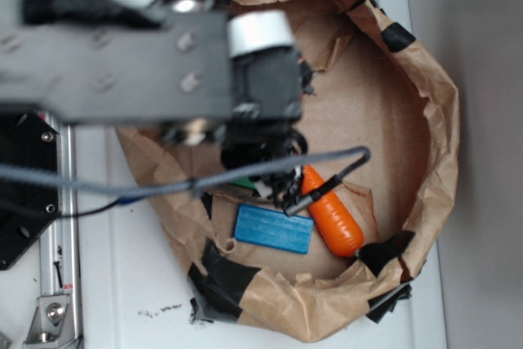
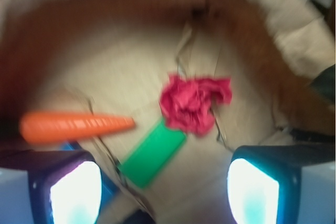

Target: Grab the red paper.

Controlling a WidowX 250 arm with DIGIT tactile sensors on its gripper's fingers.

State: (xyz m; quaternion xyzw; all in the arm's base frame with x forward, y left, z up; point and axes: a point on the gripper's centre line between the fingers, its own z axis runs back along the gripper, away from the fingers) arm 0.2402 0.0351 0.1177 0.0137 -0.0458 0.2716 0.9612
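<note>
Approach under way; nothing grasped.

The gripper (image 2: 165,187) is held with jaws spread wide and empty above the brown paper nest (image 2: 105,66). The red paper (image 2: 195,103) is seen ahead between them, touching the green block (image 2: 152,153); descent and closure remain.

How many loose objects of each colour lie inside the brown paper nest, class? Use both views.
Red: 1, the red paper
Orange: 1, the carrot
Green: 1, the green block
Blue: 1, the blue block
Total: 4
</note>
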